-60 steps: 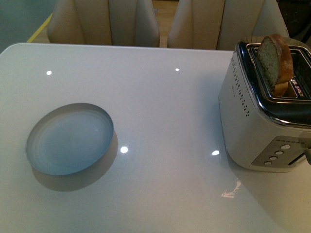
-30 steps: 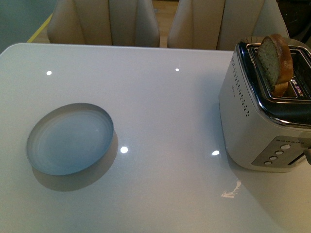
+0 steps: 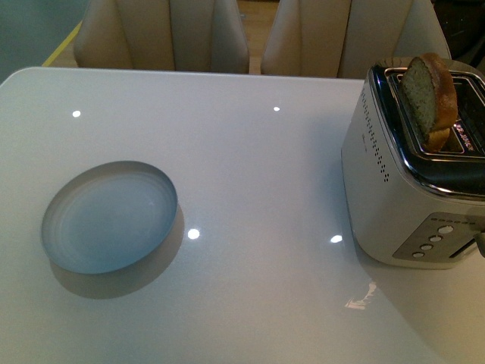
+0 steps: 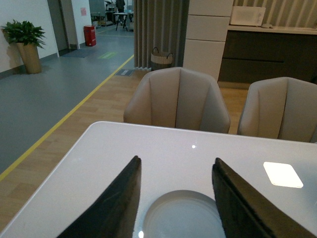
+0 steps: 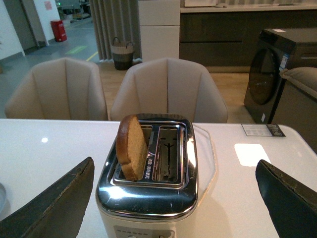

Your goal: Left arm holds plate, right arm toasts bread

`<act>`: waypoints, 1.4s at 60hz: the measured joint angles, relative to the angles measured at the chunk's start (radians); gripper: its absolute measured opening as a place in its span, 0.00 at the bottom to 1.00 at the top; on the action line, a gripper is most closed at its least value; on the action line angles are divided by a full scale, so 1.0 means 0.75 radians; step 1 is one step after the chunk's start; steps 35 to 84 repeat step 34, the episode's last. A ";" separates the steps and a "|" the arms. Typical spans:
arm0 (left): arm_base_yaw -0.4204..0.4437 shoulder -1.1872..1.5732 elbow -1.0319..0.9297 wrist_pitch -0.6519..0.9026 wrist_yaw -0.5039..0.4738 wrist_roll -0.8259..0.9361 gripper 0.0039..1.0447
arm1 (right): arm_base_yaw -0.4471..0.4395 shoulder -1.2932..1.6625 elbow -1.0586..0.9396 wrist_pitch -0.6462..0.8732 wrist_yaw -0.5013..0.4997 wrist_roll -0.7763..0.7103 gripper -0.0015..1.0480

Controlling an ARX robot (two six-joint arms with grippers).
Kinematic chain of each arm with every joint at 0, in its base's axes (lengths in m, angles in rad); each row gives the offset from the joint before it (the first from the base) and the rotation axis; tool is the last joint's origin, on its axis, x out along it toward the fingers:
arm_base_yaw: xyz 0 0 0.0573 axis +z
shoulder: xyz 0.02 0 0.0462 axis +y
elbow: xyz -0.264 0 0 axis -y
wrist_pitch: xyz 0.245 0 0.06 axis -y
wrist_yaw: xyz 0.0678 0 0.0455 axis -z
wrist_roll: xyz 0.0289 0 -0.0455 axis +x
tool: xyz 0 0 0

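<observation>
The pale blue-grey plate [image 3: 110,216] lies on the white table at the left; no arm shows in the front view. In the left wrist view the plate [image 4: 181,215] lies between and beyond the open black fingers of my left gripper [image 4: 176,166], apart from them. The bread slice [image 3: 429,98] stands upright in one slot of the silver toaster [image 3: 394,189] at the right. In the right wrist view the bread [image 5: 132,147] sticks out of the toaster's slot [image 5: 148,168], and my right gripper [image 5: 176,168] is wide open with its fingers either side of the toaster, holding nothing.
The white glossy table [image 3: 258,167] carries only the plate and the toaster. Two beige chairs [image 3: 163,34] stand behind its far edge. The toaster's buttons [image 3: 428,243] face the near side. A washing machine [image 5: 277,74] stands beyond the table.
</observation>
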 joint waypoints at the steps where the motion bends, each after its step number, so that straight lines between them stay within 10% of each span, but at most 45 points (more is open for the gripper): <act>1: 0.000 0.000 0.000 0.000 0.000 0.000 0.53 | 0.000 0.000 0.000 0.000 0.000 0.000 0.91; 16: 0.000 0.000 0.000 0.000 0.000 0.001 0.95 | 0.000 0.000 0.000 0.000 0.000 0.000 0.91; 84: 0.001 0.000 0.000 0.000 0.000 0.002 0.93 | 0.000 0.000 0.000 0.000 0.001 0.000 0.91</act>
